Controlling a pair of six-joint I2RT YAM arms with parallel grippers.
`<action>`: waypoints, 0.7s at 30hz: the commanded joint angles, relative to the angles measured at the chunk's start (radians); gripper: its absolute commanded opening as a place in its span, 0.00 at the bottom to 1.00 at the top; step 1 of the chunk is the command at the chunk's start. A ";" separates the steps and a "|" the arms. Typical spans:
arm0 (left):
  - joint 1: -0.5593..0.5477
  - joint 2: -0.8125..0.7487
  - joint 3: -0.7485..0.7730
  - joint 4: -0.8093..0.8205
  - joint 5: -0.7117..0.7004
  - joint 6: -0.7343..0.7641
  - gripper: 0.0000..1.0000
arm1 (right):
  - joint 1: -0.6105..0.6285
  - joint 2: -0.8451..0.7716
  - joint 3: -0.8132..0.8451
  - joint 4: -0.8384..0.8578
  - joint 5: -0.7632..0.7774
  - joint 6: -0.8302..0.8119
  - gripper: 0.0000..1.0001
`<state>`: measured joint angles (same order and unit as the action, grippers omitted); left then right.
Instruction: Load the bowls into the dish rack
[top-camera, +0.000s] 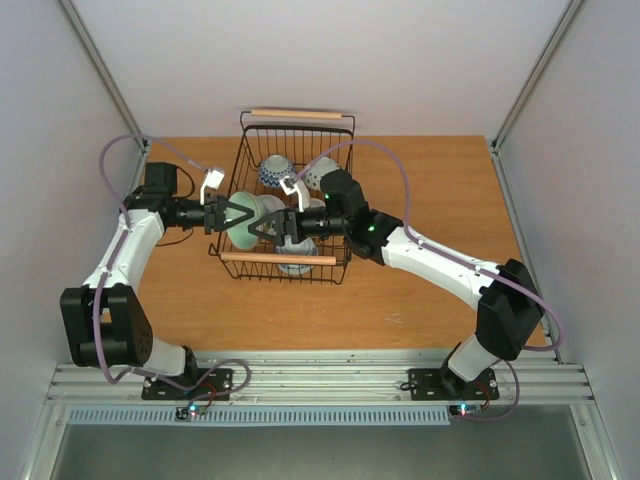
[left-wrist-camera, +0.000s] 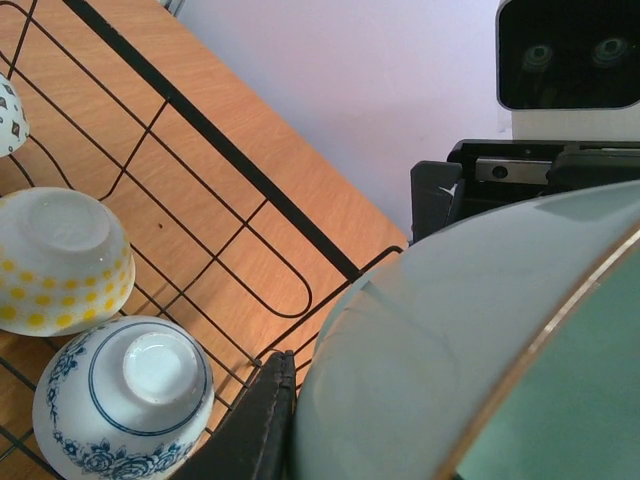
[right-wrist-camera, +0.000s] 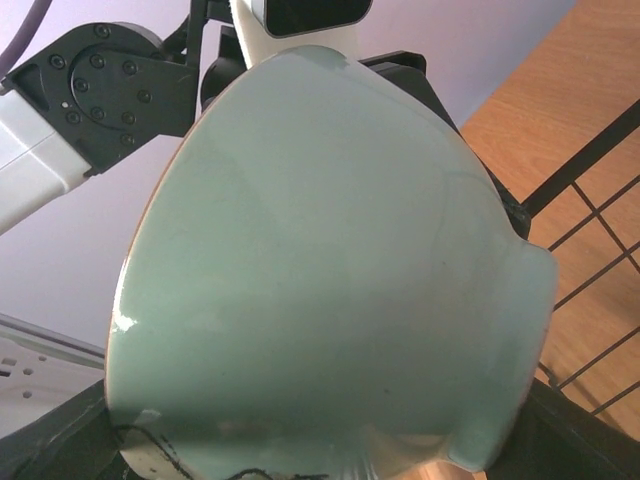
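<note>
**1. Load.** A pale green glazed ceramic bowl (top-camera: 245, 222) w/ a gold-edged rim hangs on its side between my two tools, directly above the black wire dish rack w/ wooden bar handles (top-camera: 278, 258). I judge it stiff, brittle and moderately heavy, w/ a slick glaze. A drop onto the wire or onto other bowls could chip it.

**2. Tool state.** My left tool (top-camera: 228, 213) is clamped on the bowl at the rim, w/ one finger (left-wrist-camera: 268, 420) against the outer wall. My right tool (top-camera: 283, 224) straddles the bowl from the opposite side, jaws wide, a finger (right-wrist-camera: 60, 445) on each flank. I can't tell if they bear on it yet.

**3. Hold pts.** The rim pinch is narrow and slip-prone. A grip across the body gives more contact. Hold gently.

**4. Rack contents.** Below my left tool a blue-floral bowl (left-wrist-camera: 125, 400) and a yellow-dotted bowl (left-wrist-camera: 60, 260) sit upside down, side by side. The rack sits on the wooden counter (top-camera: 430, 200).
</note>
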<state>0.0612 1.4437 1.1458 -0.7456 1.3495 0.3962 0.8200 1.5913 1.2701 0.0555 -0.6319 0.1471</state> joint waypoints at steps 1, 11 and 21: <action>-0.005 -0.017 0.022 0.025 0.019 0.003 0.04 | 0.027 -0.015 0.051 -0.013 0.000 -0.063 0.01; -0.005 -0.155 -0.104 0.367 -0.376 -0.270 0.87 | 0.030 0.057 0.373 -0.573 0.351 -0.431 0.01; -0.004 -0.340 -0.241 0.567 -0.664 -0.322 0.99 | 0.030 0.300 0.712 -0.912 0.516 -0.785 0.01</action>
<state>0.0566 1.1728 0.9489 -0.3290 0.8383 0.1047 0.8463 1.8236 1.8690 -0.7094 -0.2001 -0.4267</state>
